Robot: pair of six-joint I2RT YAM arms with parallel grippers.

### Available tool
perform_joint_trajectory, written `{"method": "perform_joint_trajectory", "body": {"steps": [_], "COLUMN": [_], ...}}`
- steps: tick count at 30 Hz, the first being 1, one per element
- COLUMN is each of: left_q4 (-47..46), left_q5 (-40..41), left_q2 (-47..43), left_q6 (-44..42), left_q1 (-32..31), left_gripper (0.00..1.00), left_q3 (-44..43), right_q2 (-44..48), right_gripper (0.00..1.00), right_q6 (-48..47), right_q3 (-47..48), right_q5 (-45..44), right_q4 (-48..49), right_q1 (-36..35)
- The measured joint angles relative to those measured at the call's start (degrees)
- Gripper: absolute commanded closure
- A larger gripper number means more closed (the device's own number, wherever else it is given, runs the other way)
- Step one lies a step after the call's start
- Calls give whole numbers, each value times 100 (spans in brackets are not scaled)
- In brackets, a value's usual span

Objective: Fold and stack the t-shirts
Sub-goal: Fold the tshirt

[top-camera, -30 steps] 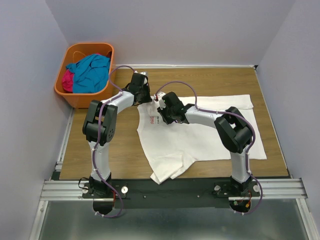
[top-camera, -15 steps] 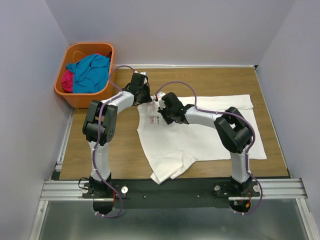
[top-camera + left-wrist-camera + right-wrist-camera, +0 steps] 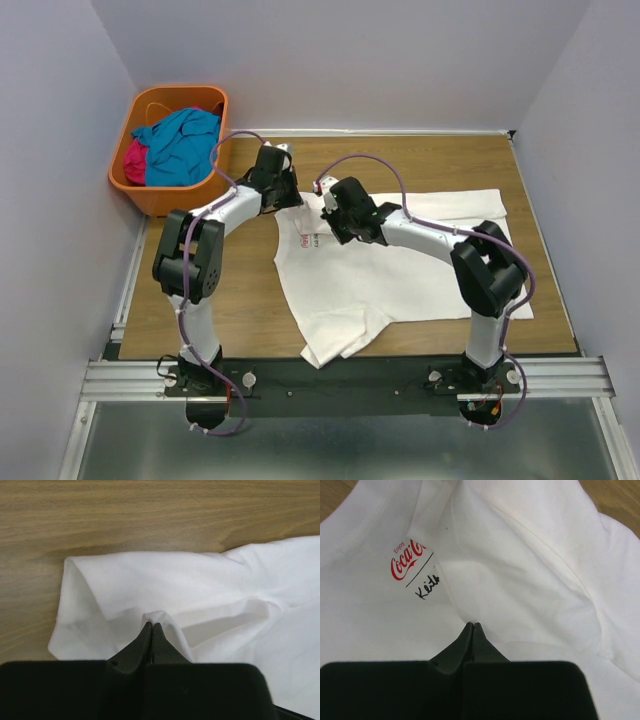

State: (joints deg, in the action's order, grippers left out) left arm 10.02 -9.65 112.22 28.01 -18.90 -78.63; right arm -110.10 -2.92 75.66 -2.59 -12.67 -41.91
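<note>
The white t-shirt (image 3: 400, 280) lies spread out on the desk (image 3: 240, 300). The left end effector (image 3: 151, 626) is squeezed tight on a little bump of its cloth. The right end effector (image 3: 471, 625) is squeezed tight on the cloth near the red writing. The teal t-shirt (image 3: 180, 140) and the magenta t-shirt (image 3: 135, 160) sit in the orange basket (image 3: 165, 202).

The overhead camera hangs high behind the mounting rail (image 3: 340, 375), looking down and forward over the whole bench (image 3: 250, 300) to the back wall (image 3: 340, 60). Each wrist camera rides just above its own jaws, very close to the white t-shirt (image 3: 400, 285). The left view also takes in bare wood, the right one the print (image 3: 409, 561). All three views share the shirt's far-left part.
</note>
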Motion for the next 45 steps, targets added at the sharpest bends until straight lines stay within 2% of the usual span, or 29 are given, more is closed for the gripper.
{"method": "perform_joint_trajectory", "body": {"steps": [10, 18, 27, 45], "left_q4": [157, 341, 527, 848], "left_q5": [-339, -579, -686, -699], "left_q2": [-1445, -1961, -2146, -2356], "left_q6": [227, 476, 662, 763], "left_q1": [-136, -437, -688, -1152], "left_gripper": [100, 100, 100, 100], "left_q3": [1357, 2041, 2234, 2385], "right_q2": [723, 831, 977, 1016], "right_gripper": [99, 100, 99, 99], "right_q6": [-37, -205, -514, -813], "right_q3": [-468, -715, -802, -861], "right_q5": [-190, -479, -953, -1095], "right_q4": [-546, -992, -1274, -1628], "right_q1": [0, 0, 0, -4]}}
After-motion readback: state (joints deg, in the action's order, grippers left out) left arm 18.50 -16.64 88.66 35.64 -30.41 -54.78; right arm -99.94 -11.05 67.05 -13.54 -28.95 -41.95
